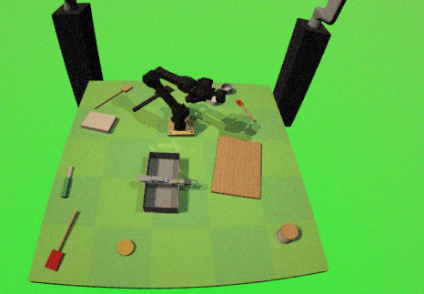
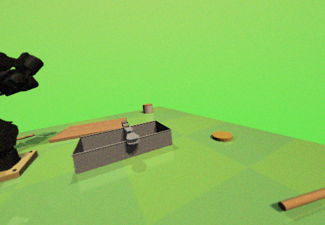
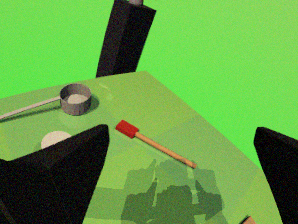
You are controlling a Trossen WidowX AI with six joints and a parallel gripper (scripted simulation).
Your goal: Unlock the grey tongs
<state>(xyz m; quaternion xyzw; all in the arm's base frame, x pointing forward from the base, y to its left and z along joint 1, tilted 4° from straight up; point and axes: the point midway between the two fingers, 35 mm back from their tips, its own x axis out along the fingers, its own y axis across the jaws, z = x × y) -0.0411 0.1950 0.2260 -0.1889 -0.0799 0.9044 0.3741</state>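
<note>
The grey tongs [image 1: 156, 179] [image 2: 132, 138] lie across the long walls of the roasting tin [image 1: 161, 210] [image 2: 101, 160], with both ends sticking out past it. Their arms look close together; a small yellow mark shows on them. The wooden board [image 1: 237, 168] [image 2: 87, 129] lies flat to the right of the tin in the top view, with nothing on it. My gripper [image 3: 185, 135] is open and empty, raised over the back right of the table, well away from the tongs. In the exterior view its fingertips cannot be made out.
A red-headed spatula [image 1: 246, 110] [image 3: 162, 148] and a metal cup with a handle [image 3: 75, 102] lie below the gripper. A pale round thing [image 3: 56, 140] is partly hidden by a finger. A cork-topped jar [image 1: 287, 233] [image 2: 148, 109] and an orange disc [image 1: 126, 248] [image 2: 222, 136] stand farther forward.
</note>
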